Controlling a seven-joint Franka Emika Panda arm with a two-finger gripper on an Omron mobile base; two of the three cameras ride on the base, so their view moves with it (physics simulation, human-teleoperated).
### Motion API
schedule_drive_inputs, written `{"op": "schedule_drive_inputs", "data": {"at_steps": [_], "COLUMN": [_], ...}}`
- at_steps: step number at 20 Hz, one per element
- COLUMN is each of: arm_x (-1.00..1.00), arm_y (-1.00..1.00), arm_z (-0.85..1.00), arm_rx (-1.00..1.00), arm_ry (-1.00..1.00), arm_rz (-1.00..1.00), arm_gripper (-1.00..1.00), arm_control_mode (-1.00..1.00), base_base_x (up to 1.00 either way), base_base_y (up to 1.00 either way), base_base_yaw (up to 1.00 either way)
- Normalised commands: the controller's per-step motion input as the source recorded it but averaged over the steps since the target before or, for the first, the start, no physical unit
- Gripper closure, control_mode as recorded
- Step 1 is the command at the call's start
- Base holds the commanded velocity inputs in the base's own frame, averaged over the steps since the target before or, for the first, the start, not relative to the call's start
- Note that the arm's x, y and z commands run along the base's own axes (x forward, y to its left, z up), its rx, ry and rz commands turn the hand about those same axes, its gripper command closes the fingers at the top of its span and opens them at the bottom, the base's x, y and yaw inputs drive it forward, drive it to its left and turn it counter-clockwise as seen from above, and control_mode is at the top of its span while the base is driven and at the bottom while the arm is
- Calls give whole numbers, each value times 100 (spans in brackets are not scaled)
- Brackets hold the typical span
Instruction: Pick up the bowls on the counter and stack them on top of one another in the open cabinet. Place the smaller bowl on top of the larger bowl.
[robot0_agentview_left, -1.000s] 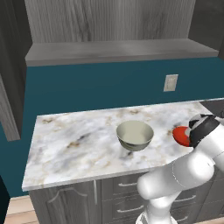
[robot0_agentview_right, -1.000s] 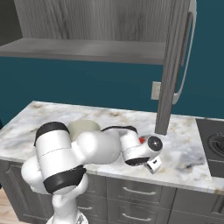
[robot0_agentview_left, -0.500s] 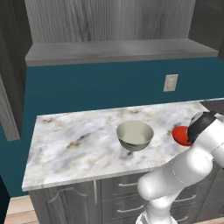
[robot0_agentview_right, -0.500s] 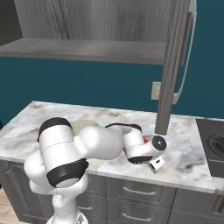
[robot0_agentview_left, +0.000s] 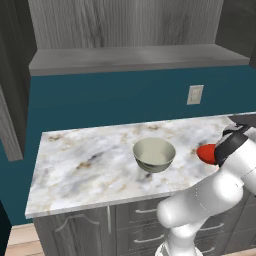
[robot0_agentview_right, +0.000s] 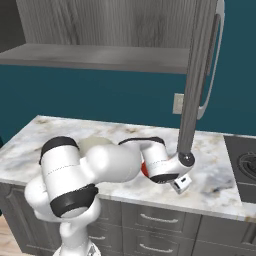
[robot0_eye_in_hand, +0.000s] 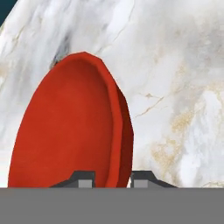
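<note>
Tool now lower at red bowl, fingertips astride rim w/ gap, not clamped yet. Grey bowl untouched on counter.

Larger bowl sitting upright mid-counter, smaller bowl lying near the right edge, partly hidden behind the arm's dark wrist, open cabinet hanging above, outlet showing on the teal wall.
</note>
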Motion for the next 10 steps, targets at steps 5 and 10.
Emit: {"op": "schedule_drive_inputs", "data": {"at_steps": [5,10], "arm_x": [0,0], "arm_y": [6,6], "arm_z": [36,40], "arm_rx": [0,0], "arm_ry": [0,0], "arm_rz": [0,0], "arm_gripper": [100,100], "arm_control_mode": [-100,-100], "base_base_x": [0,0], "base_base_y": [0,0], "base_base_yaw": [0,0]}}
